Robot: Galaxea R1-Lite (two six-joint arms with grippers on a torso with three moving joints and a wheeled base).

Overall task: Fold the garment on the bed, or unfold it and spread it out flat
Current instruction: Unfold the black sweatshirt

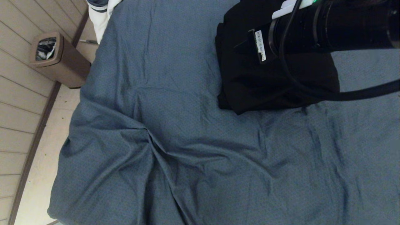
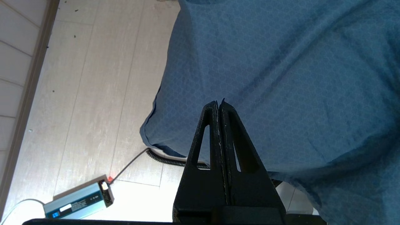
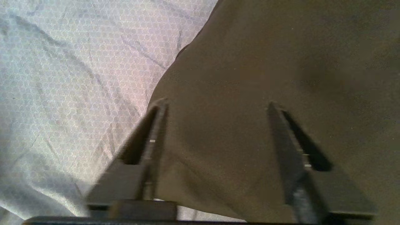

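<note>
One left gripper (image 2: 219, 104), jaws pressed together and empty, hangs over the bed's (image 1: 175, 131) near left corner. One black garment (image 1: 265, 81), folded compact, lies toward the far right edge; the right gripper (image 3: 217, 104) hovers above it, jaws wide apart, holding nothing.

bed: wide mattress under a wrinkled blue-grey fabric sheet (image 1: 175, 131)
on it: folded black hoodie garment (image 1: 265, 78), far right side
</note>
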